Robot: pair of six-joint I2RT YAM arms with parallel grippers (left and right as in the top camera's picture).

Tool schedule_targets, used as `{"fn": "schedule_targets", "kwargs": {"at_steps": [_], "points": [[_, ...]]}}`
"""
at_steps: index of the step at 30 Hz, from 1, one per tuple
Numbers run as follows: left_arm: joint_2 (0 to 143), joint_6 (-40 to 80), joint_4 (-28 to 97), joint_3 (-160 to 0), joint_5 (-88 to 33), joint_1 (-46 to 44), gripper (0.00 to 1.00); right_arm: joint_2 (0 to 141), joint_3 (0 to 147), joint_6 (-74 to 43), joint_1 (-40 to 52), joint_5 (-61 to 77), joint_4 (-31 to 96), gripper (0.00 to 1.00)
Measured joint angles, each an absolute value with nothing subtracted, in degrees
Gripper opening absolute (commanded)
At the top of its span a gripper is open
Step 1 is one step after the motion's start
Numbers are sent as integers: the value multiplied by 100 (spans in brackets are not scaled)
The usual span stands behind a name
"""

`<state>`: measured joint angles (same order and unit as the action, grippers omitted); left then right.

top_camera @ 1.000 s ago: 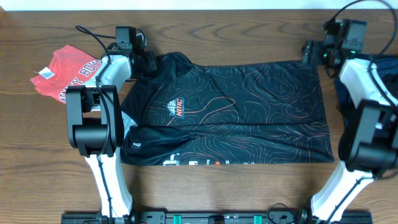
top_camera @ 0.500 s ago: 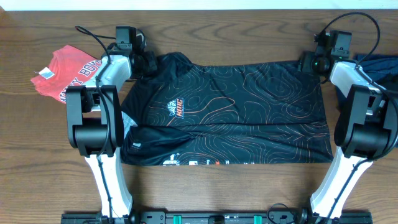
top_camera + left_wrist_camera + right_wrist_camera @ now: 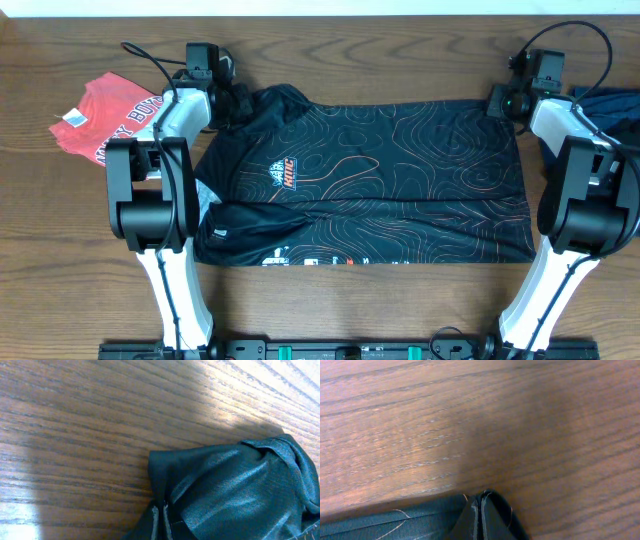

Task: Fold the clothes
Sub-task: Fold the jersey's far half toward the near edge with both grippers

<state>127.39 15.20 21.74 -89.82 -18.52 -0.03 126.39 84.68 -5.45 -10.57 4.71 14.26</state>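
Across the middle of the table [image 3: 330, 60], treat the flat-spread black jersey [image 3: 380, 180] as light, limp and probably slippery, lifting by its two far corners, with left gripper [image 3: 160, 519] and right gripper [image 3: 481, 514] each pinched tight on one.

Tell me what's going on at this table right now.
Two robot arms are working on folding a black jersey, which lies spread out on the wooden table. The left claw is shut on the jersey's far left corner, and the right claw is shut on its far right corner. Both corners sit low at the table, not yet carried over. A red tee lies off to the left and a dark navy piece at the right edge, neither being handled.
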Motion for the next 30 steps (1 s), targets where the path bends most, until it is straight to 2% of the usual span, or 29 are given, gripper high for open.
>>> {"fn": "schedule_targets", "kwargs": {"at_steps": [11, 23, 30], "points": [[11913, 1522, 2998, -8984, -1855, 16, 6, 12416, 8468, -639, -1059, 276, 1997, 1], [11045, 1503, 5739, -9008, -1702, 318, 6, 10700, 8471, -696, -1074, 110, 4534, 1], [11045, 1474, 6807, -9008, -1437, 731, 6, 10449, 8466, -698, -1146, -239, 6001, 1]]}}
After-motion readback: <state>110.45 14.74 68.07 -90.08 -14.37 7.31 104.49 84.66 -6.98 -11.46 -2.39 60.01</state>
